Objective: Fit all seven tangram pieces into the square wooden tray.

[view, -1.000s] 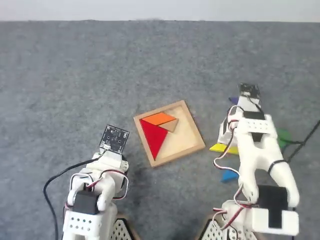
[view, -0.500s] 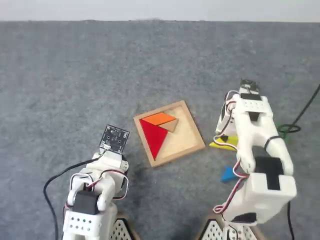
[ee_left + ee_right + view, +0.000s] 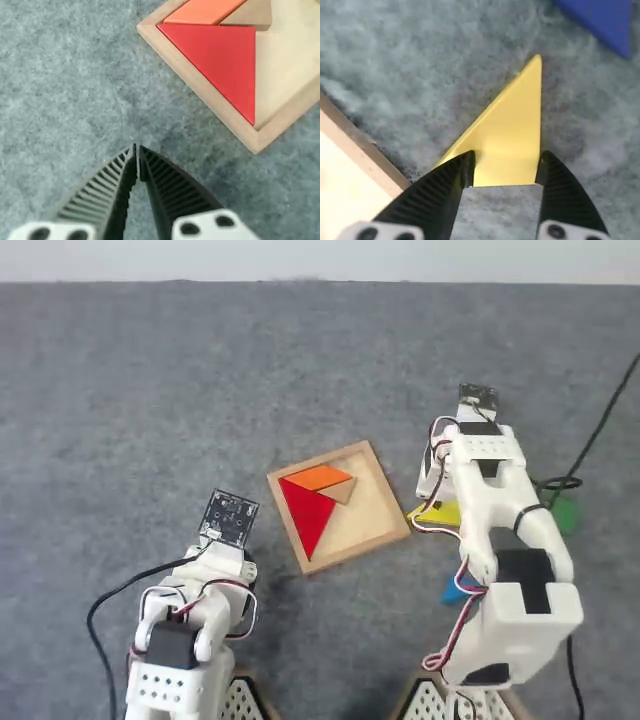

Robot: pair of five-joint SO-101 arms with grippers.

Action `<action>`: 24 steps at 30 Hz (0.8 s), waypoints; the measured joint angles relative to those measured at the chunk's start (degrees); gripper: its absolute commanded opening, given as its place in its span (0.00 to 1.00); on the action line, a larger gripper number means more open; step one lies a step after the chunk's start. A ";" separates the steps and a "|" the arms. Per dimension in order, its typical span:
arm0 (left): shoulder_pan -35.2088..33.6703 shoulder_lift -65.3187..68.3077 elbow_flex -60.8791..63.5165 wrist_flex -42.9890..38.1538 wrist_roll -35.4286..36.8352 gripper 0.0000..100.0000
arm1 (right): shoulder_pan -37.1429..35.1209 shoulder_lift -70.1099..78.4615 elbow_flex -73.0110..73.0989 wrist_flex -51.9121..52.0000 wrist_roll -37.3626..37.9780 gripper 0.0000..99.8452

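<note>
Yellow triangle [image 3: 512,140], flat on the grey mat [image 3: 395,60], sits between the fingers of my right claw [image 3: 506,157]. The claw is parted to about the piece's width, apparently placed for a pinch across its broad end. The wooden tray [image 3: 350,135] lies just beside this claw, and a blue piece [image 3: 600,17] lies beyond the triangle's tip. My left claw [image 3: 137,150], closed and empty, rests near the tray's corner, clear of the red triangle [image 3: 220,55].

The grey felt table [image 3: 150,390] bears the square wooden tray [image 3: 357,551], a yellow triangle [image 3: 512,135], a blue piece [image 3: 453,591] and a green piece [image 3: 567,513].
</note>
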 measured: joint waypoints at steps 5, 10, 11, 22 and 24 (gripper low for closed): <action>0.00 0.00 0.00 0.00 0.00 0.01 | 0.70 -4.40 3.43 -1.76 -2.29 0.23; 0.00 0.00 0.00 0.00 0.00 0.01 | 0.62 -18.73 15.91 -5.36 -2.81 0.23; 0.00 0.00 0.00 0.00 0.00 0.01 | 0.44 -21.71 18.29 -5.45 -3.52 0.23; 0.00 0.00 0.00 0.00 0.00 0.01 | -1.05 -17.41 18.64 -5.98 -25.58 0.32; 0.00 0.00 0.00 0.00 0.00 0.01 | -0.97 -10.64 13.63 -5.98 -28.84 0.32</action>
